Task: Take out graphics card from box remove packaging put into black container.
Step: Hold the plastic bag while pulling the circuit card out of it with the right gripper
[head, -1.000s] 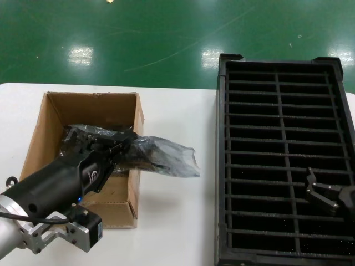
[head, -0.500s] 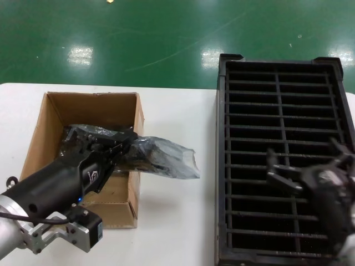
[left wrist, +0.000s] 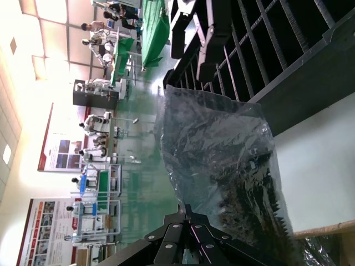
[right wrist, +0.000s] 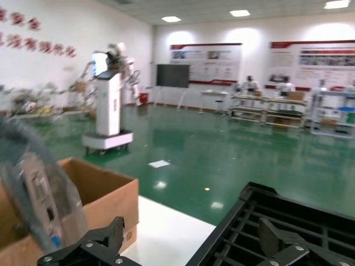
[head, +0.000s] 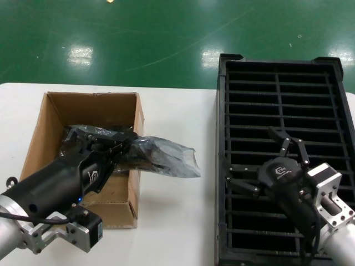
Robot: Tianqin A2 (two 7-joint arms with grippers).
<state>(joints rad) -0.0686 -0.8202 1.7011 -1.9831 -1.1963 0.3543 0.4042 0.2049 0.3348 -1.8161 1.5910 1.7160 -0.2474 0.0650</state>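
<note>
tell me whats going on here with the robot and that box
The left gripper is closed on the packaging, a shiny bag with the graphics card inside, holding it half out over the wall of the box. The right gripper is open above the black container, angled toward the bag. The card is not yet unwrapped, and the crate slots look empty.

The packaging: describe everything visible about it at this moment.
The packaging is a crinkly, translucent grey plastic bag with dark contents showing through. The left gripper is shut on one end, inside the box. The bag lies across the box's wall, its free end over the white table, pointing toward the black container without touching it.
</note>
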